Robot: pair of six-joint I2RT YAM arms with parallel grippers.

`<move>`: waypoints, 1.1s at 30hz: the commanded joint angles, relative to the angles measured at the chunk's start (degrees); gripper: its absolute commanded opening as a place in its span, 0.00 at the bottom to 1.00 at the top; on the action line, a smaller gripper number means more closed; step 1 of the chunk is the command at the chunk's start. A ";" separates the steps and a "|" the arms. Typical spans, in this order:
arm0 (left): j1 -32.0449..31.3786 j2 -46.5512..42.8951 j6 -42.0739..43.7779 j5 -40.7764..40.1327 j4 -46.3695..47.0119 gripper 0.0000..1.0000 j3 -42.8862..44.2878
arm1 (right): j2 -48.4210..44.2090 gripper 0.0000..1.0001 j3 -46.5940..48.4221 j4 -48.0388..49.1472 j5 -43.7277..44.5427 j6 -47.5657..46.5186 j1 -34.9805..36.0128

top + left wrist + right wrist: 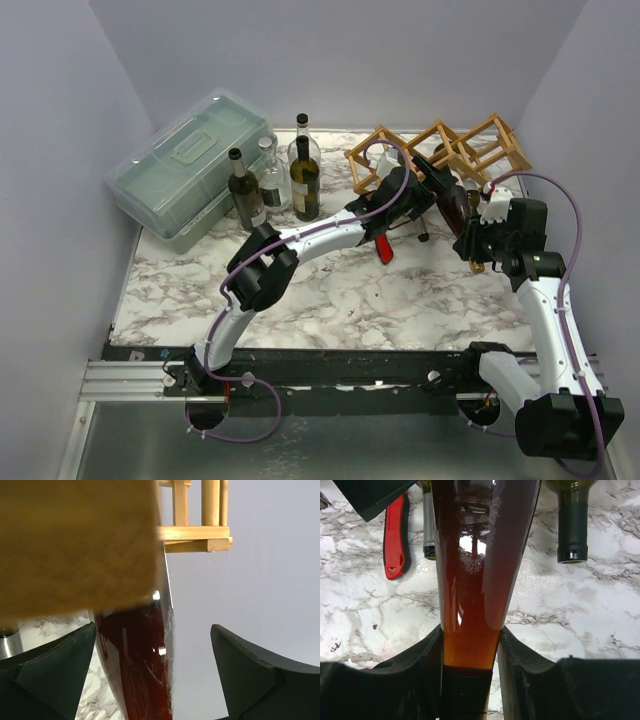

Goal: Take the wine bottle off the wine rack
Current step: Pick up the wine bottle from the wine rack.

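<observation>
The wine rack, a light wooden lattice, stands at the back right and fills the upper left of the left wrist view as blurred wood. A dark amber wine bottle slants from the rack's front toward the right arm. My right gripper is shut on the bottle's neck, with its black fingers pressed against both sides. My left gripper is open beside the rack, with the bottle's body between its fingers, close to the left one.
Four upright bottles stand at the back left next to a translucent lidded box. A red-handled tool lies on the marble table under the left arm. A dark green bottle neck shows beside the held bottle.
</observation>
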 commanded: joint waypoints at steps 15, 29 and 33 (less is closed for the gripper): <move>-3.58 2.67 0.46 -7.20 -6.92 0.99 3.28 | -2.27 0.00 5.69 6.74 -9.96 -2.72 0.78; -5.18 4.59 -1.17 -8.34 -9.37 0.98 6.49 | -1.95 0.00 6.62 6.53 -10.88 -2.70 0.82; -5.93 4.76 -0.40 -9.90 -10.38 0.97 7.18 | -1.80 0.00 6.60 6.56 -11.14 -2.74 0.81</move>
